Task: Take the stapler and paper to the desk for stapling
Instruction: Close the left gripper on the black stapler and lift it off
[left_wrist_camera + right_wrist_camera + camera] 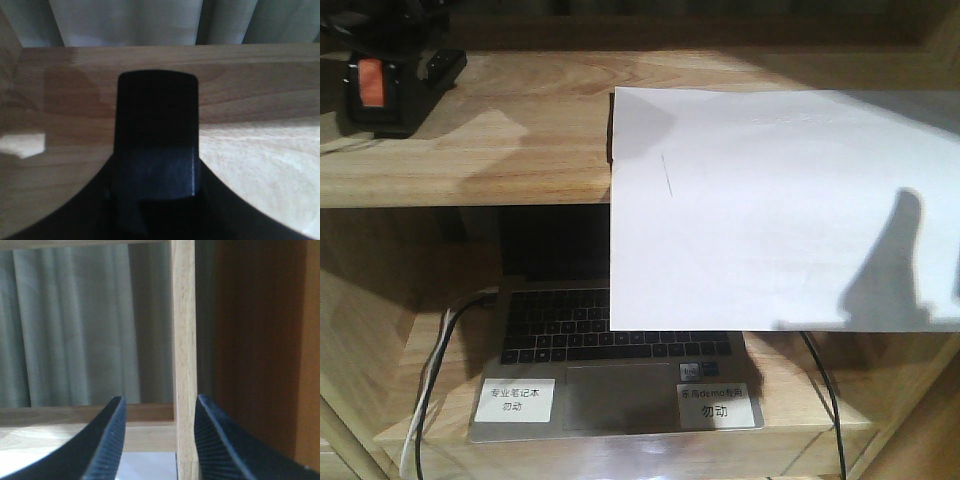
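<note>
The black stapler (382,88), with its orange-red patch, is held above the upper shelf board at the far left. In the left wrist view my left gripper (156,166) has its dark fingers against both sides of the stapler (155,115) and looks shut on it. The white paper (780,200) lies on the same board and hangs over its front edge, with a faint short line near its left side. My right gripper (160,399) is open with a shelf post (183,365) between the jaws, above a corner of the paper (150,467). The desk is out of view.
A wooden shelf unit (470,150) fills the front view. An open laptop (610,370) with two white labels stands on the lower shelf, partly covered by the hanging paper. Cables (430,380) run down at its left and right. Grey curtains (150,20) hang behind.
</note>
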`<state>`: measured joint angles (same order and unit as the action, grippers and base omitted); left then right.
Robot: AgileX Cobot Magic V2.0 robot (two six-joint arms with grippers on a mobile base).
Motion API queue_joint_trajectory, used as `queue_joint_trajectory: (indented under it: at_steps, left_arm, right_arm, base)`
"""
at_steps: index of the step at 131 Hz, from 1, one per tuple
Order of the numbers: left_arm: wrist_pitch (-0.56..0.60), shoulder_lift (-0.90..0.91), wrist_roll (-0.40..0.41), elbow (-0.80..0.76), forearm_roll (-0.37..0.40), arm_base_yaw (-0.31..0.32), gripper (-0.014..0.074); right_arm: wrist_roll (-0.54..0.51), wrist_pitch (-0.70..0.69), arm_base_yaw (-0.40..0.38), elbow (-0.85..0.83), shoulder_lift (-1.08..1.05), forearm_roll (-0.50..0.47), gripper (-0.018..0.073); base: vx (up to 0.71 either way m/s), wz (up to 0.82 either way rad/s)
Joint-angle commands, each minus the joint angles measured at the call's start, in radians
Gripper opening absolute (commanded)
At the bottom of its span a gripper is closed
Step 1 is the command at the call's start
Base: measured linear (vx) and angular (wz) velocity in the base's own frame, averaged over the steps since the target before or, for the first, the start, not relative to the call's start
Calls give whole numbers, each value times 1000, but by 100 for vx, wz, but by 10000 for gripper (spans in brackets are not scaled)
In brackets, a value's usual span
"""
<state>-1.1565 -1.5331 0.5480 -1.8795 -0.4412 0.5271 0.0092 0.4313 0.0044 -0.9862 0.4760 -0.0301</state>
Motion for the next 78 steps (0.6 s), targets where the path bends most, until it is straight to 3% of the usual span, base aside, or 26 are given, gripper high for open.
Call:
queue_joint_trajectory:
  at_steps: [1,12,26,58,66,78]
  left_arm:
    - [72,91,-20,-27,-34,-1,-8]
    - [93,135,-82,-13,-11,0,-8]
    - [169,232,-147,65,80,0,-7]
    - [380,489,-287,368,266,0,-7]
    - [470,651,-430,570,398,0,-7]
    - [494,753,-519,696,480,0,-7]
  right_arm:
    - [-1,-80,-4,-29,16,1,307]
    - [-1,-80,-4,-29,16,1,307]
    - [-1,-80,-4,-29,16,1,307]
    - [-1,-80,-4,-29,16,1,307]
    - [-1,-80,-4,-29,16,1,307]
    - [-1,-80,-4,-29,16,1,307]
  base:
    - [0,0]
    - [0,0]
    - [0,0]
    - [0,0]
    - [0,0]
    - [0,0]
